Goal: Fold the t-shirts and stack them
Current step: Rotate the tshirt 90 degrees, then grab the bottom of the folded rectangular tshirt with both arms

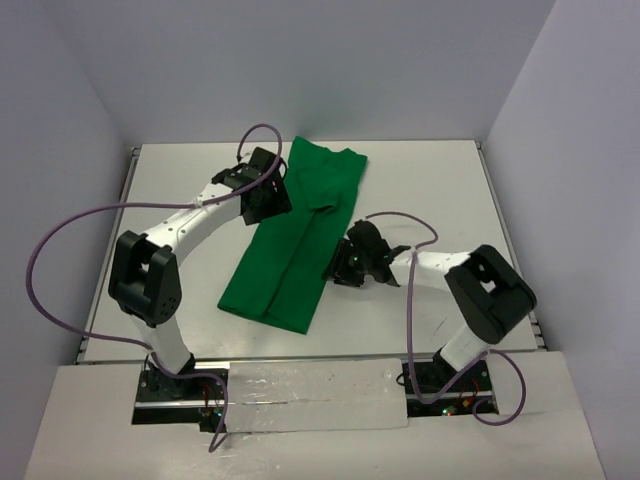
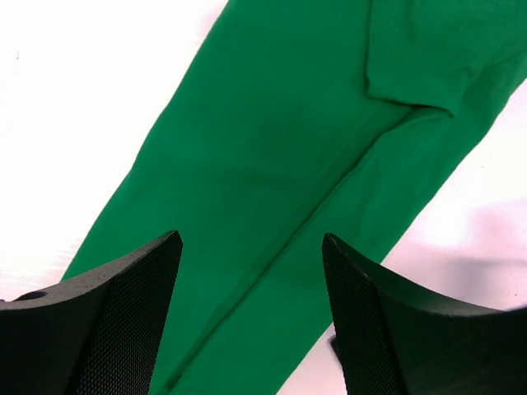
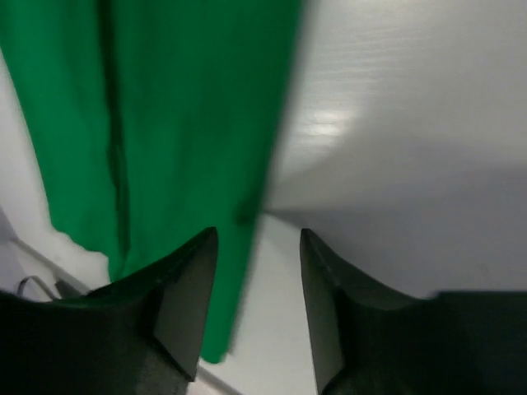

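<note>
One bright green cloth t-shirt (image 1: pixel 300 240), plain, folded lengthwise into a long narrow strip. It lies flat on the white table (image 1: pixel 430 180), running diagonally from the far middle toward the near left. A lengthwise crease shows, and a sleeve is folded in at the far end.

The t-shirt (image 1: pixel 295 240) is soft matt cloth, a smooth knit with zero sheen and a few shallow creases. The table (image 1: pixel 420 180) looks like white matt board with a faint grain, and up close it catches a dull highlight. The left gripper (image 2: pixel 251 239) is black plastic, and its pads (image 2: pixel 123 329) have a fine dimpled, grippy texture. The right gripper (image 3: pixel 257 234) has fingers (image 3: pixel 185 288) that look smoother, kinda satin. The arm shells (image 1: pixel 190 225) are white plastic with a slight gloss. The cables (image 1: pixel 411 320) look like purple rubbery sheathing.
</note>
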